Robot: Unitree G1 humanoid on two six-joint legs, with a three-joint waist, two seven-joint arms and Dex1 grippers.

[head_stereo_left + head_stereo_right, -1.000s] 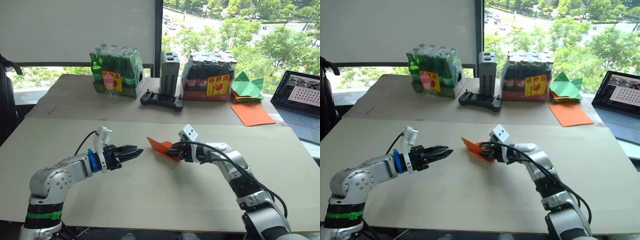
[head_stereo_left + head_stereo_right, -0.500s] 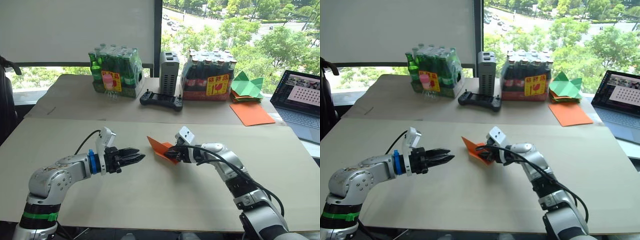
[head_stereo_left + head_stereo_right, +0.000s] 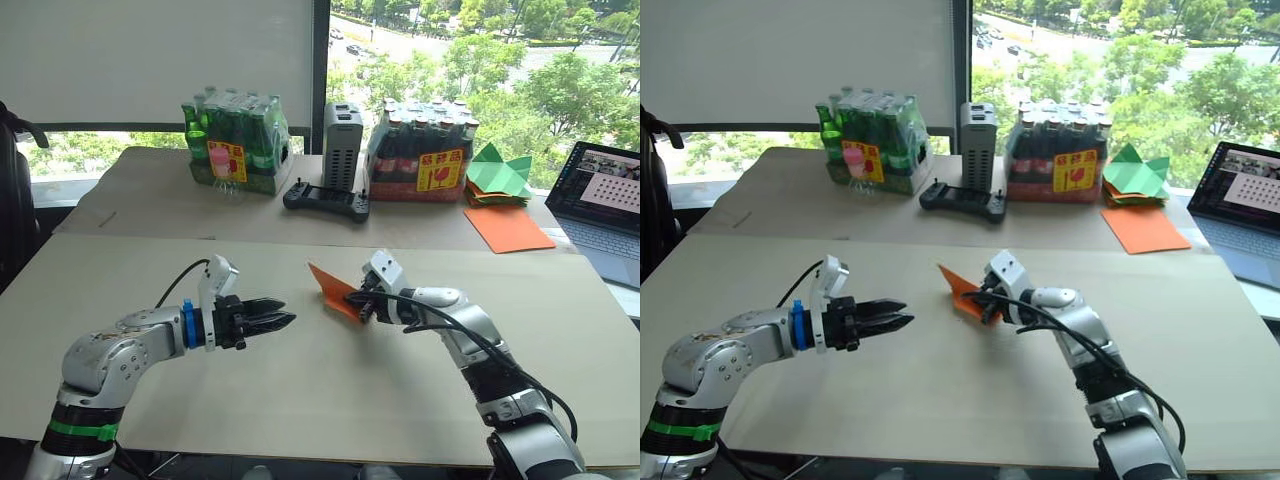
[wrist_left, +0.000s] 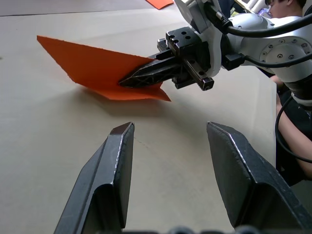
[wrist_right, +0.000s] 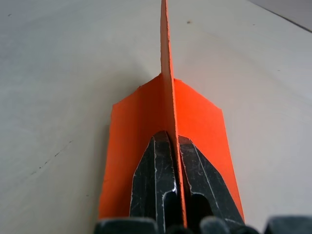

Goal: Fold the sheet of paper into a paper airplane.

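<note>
Right tool astride upright fold of sheet of paper

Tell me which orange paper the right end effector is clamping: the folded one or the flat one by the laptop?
The folded sheet of paper at mid-table: the right end effector is shut on its upright flap. The flat orange sheet lies untouched beside the laptop.
</note>
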